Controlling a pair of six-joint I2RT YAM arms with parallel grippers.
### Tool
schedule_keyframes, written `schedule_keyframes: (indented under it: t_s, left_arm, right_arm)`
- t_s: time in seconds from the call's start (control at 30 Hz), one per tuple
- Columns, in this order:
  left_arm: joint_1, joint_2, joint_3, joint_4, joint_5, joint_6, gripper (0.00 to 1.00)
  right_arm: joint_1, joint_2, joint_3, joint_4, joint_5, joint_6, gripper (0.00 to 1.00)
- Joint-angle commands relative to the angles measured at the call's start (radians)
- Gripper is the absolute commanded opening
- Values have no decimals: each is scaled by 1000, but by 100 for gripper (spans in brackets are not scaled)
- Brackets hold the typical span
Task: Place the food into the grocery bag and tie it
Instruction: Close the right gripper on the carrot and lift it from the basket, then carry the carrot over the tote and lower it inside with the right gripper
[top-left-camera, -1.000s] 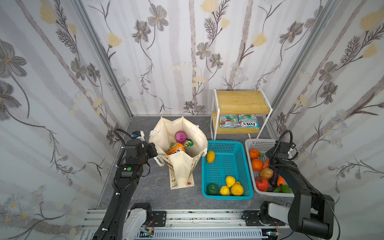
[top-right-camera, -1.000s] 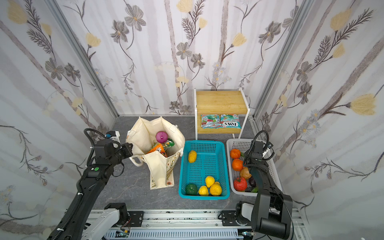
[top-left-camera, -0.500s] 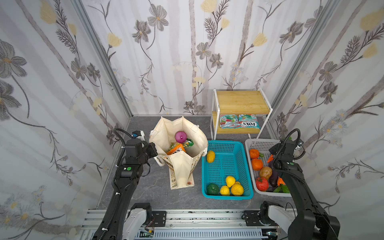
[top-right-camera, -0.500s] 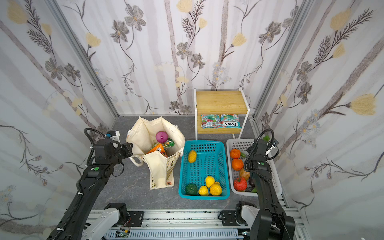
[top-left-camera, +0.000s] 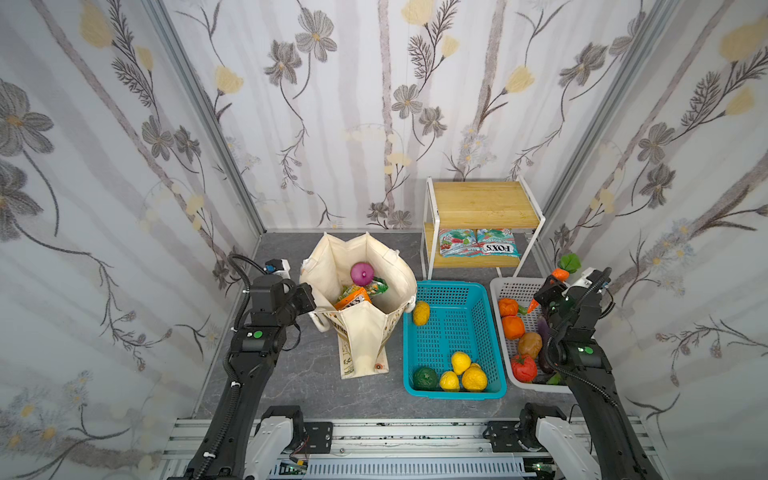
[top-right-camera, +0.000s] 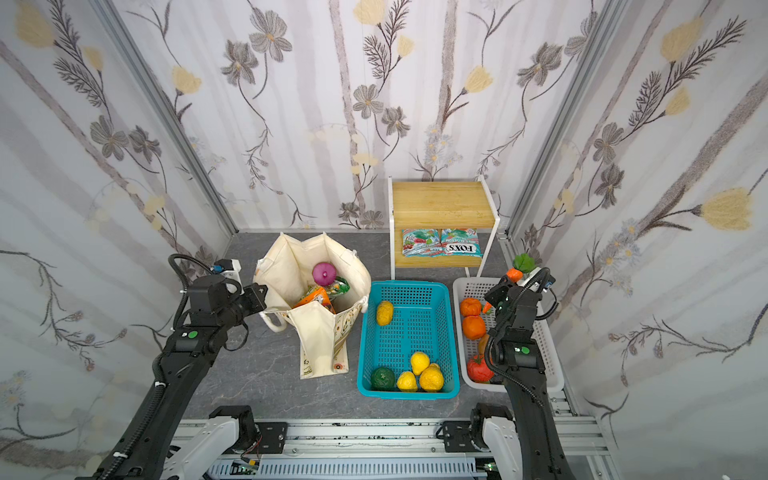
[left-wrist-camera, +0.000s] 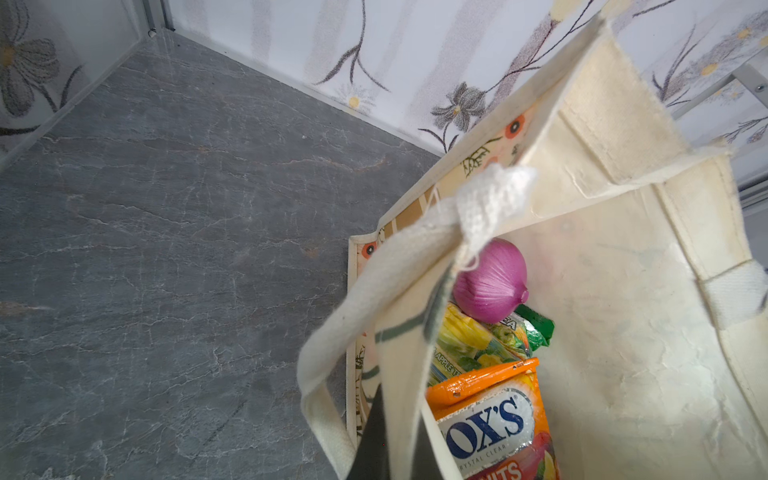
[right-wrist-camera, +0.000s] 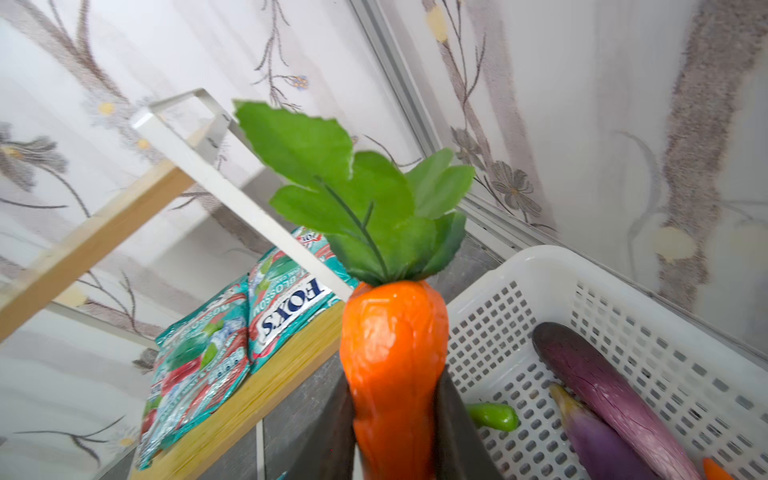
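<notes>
The cream grocery bag (top-left-camera: 332, 266) (top-right-camera: 286, 262) stands open at the left. Inside it lie a purple onion (top-left-camera: 362, 274) (left-wrist-camera: 490, 282), an orange snack packet (top-left-camera: 351, 296) (left-wrist-camera: 490, 424) and a green packet (left-wrist-camera: 478, 345). My left gripper (top-left-camera: 309, 300) (top-right-camera: 259, 297) (left-wrist-camera: 395, 457) is shut on the cloth of the bag's near rim. Over the white basket (top-left-camera: 498, 286) (right-wrist-camera: 623, 291), my right gripper (top-left-camera: 546, 291) (top-right-camera: 498, 291) (right-wrist-camera: 395, 436) is shut on a toy carrot (top-left-camera: 559, 274) (right-wrist-camera: 390, 353). The carrot's green leaves point up and away.
A teal basket (top-left-camera: 449, 283) between the bag and the white basket holds yellow lemons and a dark green fruit. The white basket holds oranges, a tomato, a potato, aubergines (right-wrist-camera: 602, 382) and a green pepper. A wooden shelf (top-left-camera: 482, 203) behind carries teal packets (top-left-camera: 478, 247).
My right gripper has risen out of the white basket with the carrot in it. The left gripper has stayed on the bag's rim.
</notes>
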Motion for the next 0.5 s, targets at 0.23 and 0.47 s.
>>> schedule_keyframes:
  t_s: [0.23,0.47]
  left_arm:
    - [1,2,8,23,16,-29,0]
    - [-1,-3,14,24,27,-37,0]
  right_arm:
    - [155,-51,50,137,-80,-35,27]
    - [382,29,163,162,-30,-30,27]
